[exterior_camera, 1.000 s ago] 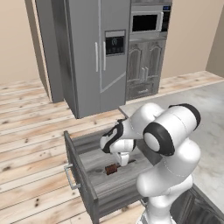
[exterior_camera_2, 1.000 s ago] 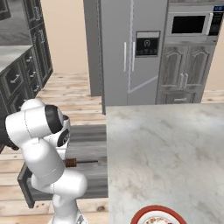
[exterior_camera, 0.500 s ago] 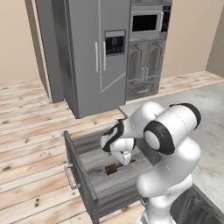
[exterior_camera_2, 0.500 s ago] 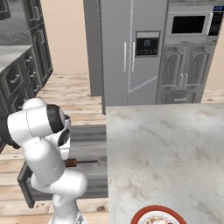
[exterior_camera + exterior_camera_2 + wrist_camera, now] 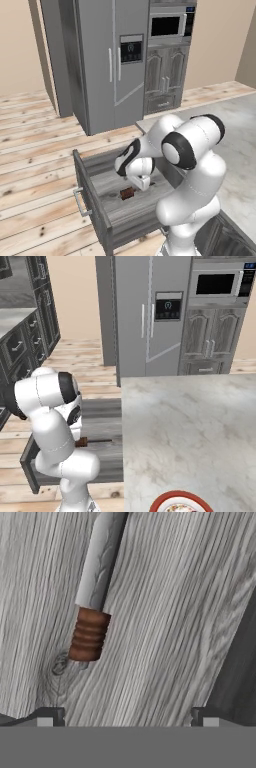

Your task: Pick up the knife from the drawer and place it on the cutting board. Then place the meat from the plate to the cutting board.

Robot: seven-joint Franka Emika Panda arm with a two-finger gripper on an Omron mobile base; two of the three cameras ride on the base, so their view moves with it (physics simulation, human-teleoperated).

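Claw (image 5: 125,714) has dipped a touch lower into the open drawer (image 5: 107,200), jaws spread wide and empty above the knife (image 5: 95,602) lying flat inside, so the grab isn't made yet.

the drawer (image 5: 102,197) stands pulled out and open from above. its grey floor lies bare around the knife (image 5: 95,592), free on both sides of the handle. the drawer's walls hem it in, and the counter (image 5: 190,426) edge overhangs the inner side.
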